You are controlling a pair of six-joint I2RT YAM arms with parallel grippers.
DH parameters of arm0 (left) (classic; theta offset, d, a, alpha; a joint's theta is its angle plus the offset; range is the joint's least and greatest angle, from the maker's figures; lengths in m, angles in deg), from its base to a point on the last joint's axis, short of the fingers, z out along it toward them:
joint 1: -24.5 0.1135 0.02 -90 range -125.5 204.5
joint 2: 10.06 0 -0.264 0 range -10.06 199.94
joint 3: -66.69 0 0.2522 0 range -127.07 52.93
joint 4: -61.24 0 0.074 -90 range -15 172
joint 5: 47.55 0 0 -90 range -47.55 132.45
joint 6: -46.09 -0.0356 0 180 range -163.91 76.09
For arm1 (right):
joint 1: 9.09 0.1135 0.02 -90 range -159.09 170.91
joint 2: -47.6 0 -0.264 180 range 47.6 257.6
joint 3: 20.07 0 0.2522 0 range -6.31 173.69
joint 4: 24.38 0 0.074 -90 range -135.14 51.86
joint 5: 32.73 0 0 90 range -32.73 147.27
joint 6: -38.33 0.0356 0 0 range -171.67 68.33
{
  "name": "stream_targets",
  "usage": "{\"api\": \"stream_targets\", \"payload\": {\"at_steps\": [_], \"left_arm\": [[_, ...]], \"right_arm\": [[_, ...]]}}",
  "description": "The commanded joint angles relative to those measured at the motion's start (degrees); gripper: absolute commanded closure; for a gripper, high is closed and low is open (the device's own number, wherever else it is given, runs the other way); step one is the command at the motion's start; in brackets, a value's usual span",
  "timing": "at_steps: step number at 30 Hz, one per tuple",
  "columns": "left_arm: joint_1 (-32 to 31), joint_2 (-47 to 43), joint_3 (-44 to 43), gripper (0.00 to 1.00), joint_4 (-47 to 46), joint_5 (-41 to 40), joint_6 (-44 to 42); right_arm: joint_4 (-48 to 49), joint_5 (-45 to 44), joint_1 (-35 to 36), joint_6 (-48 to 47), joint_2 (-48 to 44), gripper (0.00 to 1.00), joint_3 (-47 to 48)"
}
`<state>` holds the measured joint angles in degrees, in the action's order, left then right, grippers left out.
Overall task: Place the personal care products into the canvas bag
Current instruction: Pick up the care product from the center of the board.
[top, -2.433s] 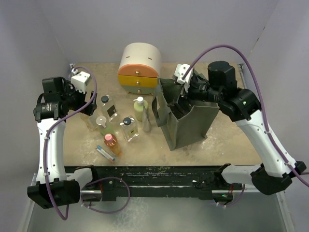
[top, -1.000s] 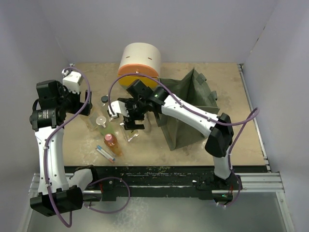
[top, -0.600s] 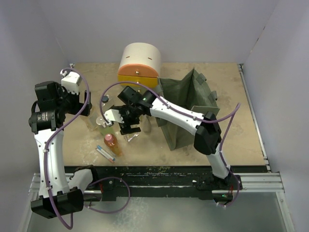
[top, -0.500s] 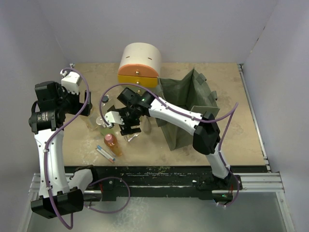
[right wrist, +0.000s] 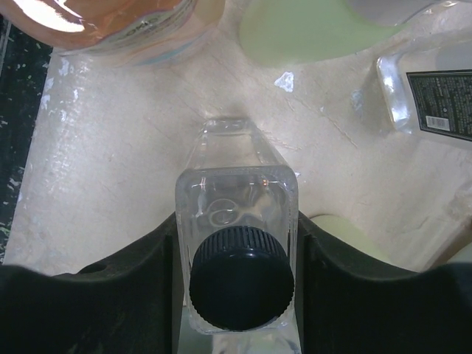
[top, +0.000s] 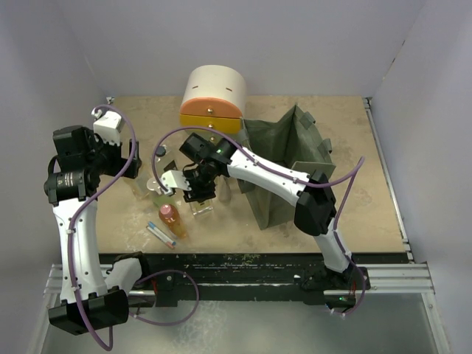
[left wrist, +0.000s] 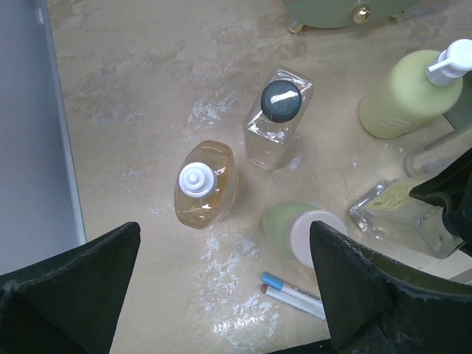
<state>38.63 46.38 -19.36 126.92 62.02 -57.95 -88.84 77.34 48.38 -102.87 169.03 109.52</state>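
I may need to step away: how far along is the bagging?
Done: nothing visible; no bottle shows in the canvas bag. In hand: the right hand is closed on one clear square bottle. Left: the other clear bottle, pump bottle, green white-capped bottle, amber bottle and orange bottle all sit on the table, with the left hand open above them.
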Motion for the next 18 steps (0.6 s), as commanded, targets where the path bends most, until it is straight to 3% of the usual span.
{"api": "stream_targets", "payload": {"at_steps": [1,18], "left_arm": [[0.4,-0.5,-0.1,0.01,-2.1,1.8,0.8],[0.5,0.0,-1.1,0.01,-2.0,5.4,0.3]], "right_arm": [[-1.0,3.4,0.2,1.7,-4.1,1.00,3.8],[-0.8,8.0,0.3,10.5,-21.1,1.00,4.1]]}}
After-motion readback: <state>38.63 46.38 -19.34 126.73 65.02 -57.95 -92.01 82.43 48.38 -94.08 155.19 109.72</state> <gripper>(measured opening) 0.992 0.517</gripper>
